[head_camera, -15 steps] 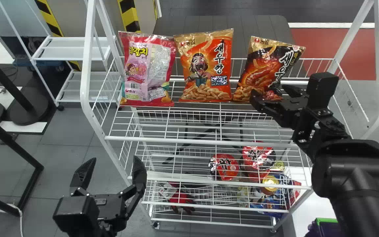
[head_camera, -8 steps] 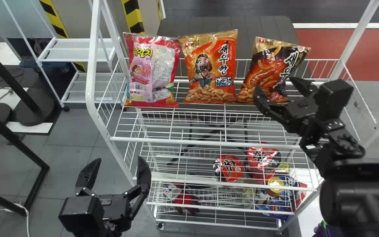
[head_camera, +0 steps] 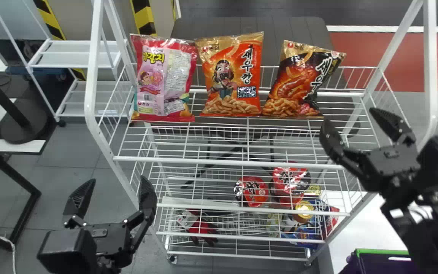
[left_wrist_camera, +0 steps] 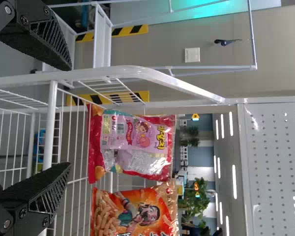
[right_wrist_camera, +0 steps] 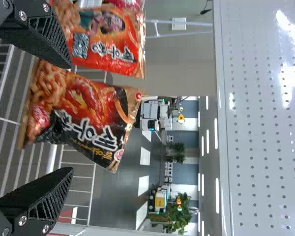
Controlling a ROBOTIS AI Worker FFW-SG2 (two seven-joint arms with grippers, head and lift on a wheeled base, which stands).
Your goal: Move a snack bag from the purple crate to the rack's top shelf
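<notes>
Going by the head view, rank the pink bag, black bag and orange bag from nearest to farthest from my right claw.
1. Black bag: right end of the row, just to the left of the right claw.
2. Orange bag: middle of the row.
3. Pink bag: left end of the row.

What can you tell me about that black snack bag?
The black snack bag looks like crinkled foil, gold at its top, with orange snack pictures and white lettering. It stands on the wire top shelf, tilted toward the robot's right, beside an orange bag. The robot's right fingers are open, clear of it.
</notes>
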